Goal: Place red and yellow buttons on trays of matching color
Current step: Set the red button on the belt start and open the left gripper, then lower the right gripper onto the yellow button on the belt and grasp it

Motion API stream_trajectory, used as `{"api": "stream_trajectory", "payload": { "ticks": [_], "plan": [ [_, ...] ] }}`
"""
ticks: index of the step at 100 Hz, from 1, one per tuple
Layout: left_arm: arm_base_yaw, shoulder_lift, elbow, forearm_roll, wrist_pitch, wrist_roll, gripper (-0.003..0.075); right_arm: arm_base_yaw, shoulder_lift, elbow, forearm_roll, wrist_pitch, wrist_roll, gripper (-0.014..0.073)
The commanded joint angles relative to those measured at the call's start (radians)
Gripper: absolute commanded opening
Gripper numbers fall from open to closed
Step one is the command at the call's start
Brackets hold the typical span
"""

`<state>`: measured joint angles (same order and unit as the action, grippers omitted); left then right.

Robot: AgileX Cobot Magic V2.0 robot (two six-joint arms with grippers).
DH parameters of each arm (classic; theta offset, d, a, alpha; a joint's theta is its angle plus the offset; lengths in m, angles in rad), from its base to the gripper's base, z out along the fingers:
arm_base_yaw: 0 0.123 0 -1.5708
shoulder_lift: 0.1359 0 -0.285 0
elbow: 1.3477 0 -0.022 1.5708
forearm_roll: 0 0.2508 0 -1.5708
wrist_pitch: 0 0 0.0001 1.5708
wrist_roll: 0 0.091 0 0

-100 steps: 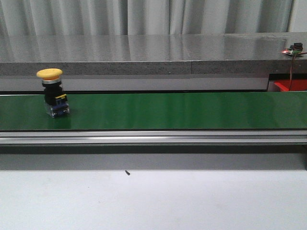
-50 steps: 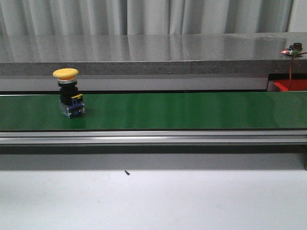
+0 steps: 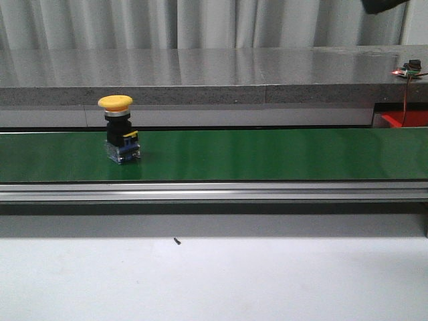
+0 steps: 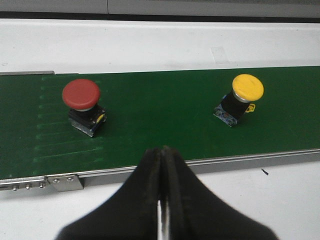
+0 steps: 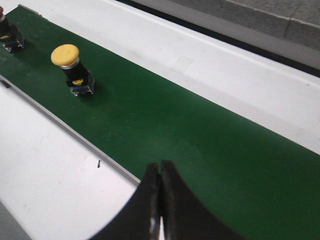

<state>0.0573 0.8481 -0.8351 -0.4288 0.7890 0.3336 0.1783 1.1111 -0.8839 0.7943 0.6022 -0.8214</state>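
Nothing is sorted yet, as far as I can judge: the yellow button (image 3: pixel 116 128) stands upright on the green belt (image 3: pixel 267 154) toward its left end, and the red button (image 4: pixel 81 104) sits on the same belt further left, seen only from the wrists. The left gripper (image 4: pixel 161 157) and right gripper (image 5: pixel 159 172) both hang on the near side of the belt with fingers pressed together, holding nothing. No tray is plainly visible, so both picks and placements remain.
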Motion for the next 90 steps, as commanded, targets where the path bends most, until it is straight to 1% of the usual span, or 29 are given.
{"api": "stream_trajectory", "payload": {
  "ticks": [1, 15, 18, 22, 27, 30, 32, 37, 42, 47, 51, 64, 75, 82, 90],
  "plan": [
    [-0.009, -0.076, 0.02, -0.023, -0.076, 0.0, -0.002, 0.036, 0.035, -0.071, 0.023, -0.023, -0.007, -0.0116],
    [-0.009, -0.169, 0.074, -0.023, -0.074, 0.0, -0.002, 0.093, 0.109, -0.139, 0.024, -0.022, -0.007, -0.0111],
    [-0.009, -0.183, 0.082, -0.023, -0.074, 0.0, -0.002, 0.106, 0.127, -0.152, 0.024, -0.022, -0.004, -0.0098],
    [-0.009, -0.202, 0.085, -0.021, -0.074, 0.0, -0.002, 0.119, 0.145, -0.174, 0.024, -0.014, -0.003, -0.0057],
    [-0.009, -0.217, 0.089, -0.019, -0.073, 0.0, -0.002, 0.138, 0.171, -0.2, 0.024, -0.002, -0.001, 0.0027],
    [-0.009, -0.223, 0.089, -0.019, -0.07, 0.0, -0.002, 0.152, 0.189, -0.219, 0.024, 0.01, 0.001, 0.0106],
    [-0.009, -0.225, 0.089, -0.019, -0.07, 0.0, -0.002, 0.16, 0.201, -0.227, 0.024, 0.017, 0.0, 0.0141],
    [-0.009, -0.232, 0.089, -0.019, -0.07, 0.0, -0.002, 0.18, 0.227, -0.258, 0.024, 0.03, 0.009, 0.0287],
    [-0.009, -0.234, 0.089, -0.019, -0.07, 0.0, -0.002, 0.198, 0.254, -0.284, 0.024, 0.038, 0.015, 0.0396],
    [-0.009, -0.234, 0.089, -0.019, -0.067, 0.0, -0.002, 0.215, 0.281, -0.309, 0.024, 0.04, 0.027, 0.0461],
    [-0.009, -0.234, 0.089, -0.019, -0.064, 0.0, -0.002, 0.228, 0.303, -0.33, 0.023, 0.043, 0.037, 0.048],
    [-0.009, -0.234, 0.089, -0.019, -0.064, 0.0, -0.002, 0.257, 0.376, -0.389, 0.023, 0.047, 0.068, 0.0479],
    [-0.009, -0.234, 0.089, -0.019, -0.064, 0.0, -0.002, 0.278, 0.435, -0.428, 0.023, 0.046, 0.126, 0.0479],
    [-0.009, -0.234, 0.089, -0.019, -0.064, 0.0, -0.002, 0.297, 0.468, -0.447, 0.023, 0.03, 0.168, 0.0479],
    [-0.009, -0.234, 0.089, -0.019, -0.064, 0.0, -0.002, 0.317, 0.503, -0.465, 0.021, -0.007, 0.183, 0.0479]
  ]
}}
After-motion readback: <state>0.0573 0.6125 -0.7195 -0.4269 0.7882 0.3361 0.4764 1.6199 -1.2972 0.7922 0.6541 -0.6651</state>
